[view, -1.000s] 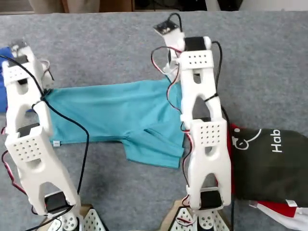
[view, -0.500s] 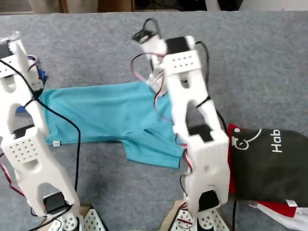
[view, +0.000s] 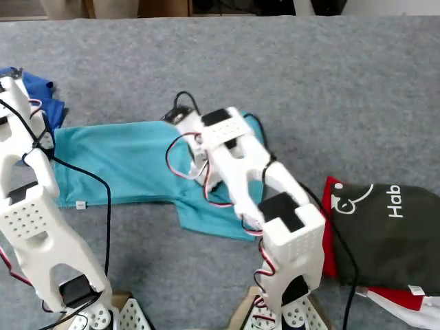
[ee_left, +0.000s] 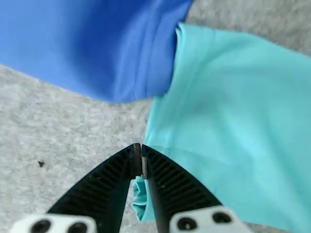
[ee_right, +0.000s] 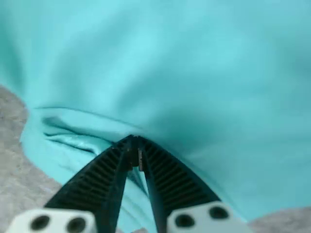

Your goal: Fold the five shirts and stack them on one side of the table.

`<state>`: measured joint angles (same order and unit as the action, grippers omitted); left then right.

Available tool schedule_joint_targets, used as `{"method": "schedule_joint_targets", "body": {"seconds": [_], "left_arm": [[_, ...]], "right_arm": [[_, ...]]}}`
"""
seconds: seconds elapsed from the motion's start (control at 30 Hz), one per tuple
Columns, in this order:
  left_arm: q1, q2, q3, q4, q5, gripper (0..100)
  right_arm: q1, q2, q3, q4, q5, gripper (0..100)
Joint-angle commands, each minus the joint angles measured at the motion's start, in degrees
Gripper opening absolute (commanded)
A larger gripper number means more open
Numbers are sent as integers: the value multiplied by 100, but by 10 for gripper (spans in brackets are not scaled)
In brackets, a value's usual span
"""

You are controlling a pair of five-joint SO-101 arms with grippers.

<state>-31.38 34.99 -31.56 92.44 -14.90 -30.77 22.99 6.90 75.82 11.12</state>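
cut-off white lettering (view: 393, 201), perhaps with a logo, on the dark shirt (view: 385, 240)

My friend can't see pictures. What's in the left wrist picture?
The left gripper is shut just above the edge of a teal shirt. A blue shirt lies right beside it on the grey table.

We have one fixed high view, set above the arms' bases and looking down across the grey table (view: 344, 82) toward its far edge. Each wrist view looks along the left gripper (ee_left: 137, 148) or the right gripper (ee_right: 134, 141), very close to the cloth. All three share the teal shirt (view: 124, 161); the high and left wrist views also share the blue shirt (view: 41, 93).
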Motion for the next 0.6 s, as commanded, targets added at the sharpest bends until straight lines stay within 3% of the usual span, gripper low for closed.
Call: {"method": "schedule_joint_targets", "body": {"seconds": [0.0, 0.3, 0.37, 0.57], "left_arm": [[26, -1086, 1354, -818, -9, 19], [18, -3688, 6312, -4580, 9, 19], [-18, -3969, 6655, -4941, 9, 19], [-9, -4075, 6708, -4985, 9, 19]], "right_arm": [[-462, -558, 92, 220, -114, 5], [-998, -919, 92, 782, -88, 5], [-1059, -919, 189, 800, -88, 5], [-1385, -919, 673, 738, -79, 5]]}}
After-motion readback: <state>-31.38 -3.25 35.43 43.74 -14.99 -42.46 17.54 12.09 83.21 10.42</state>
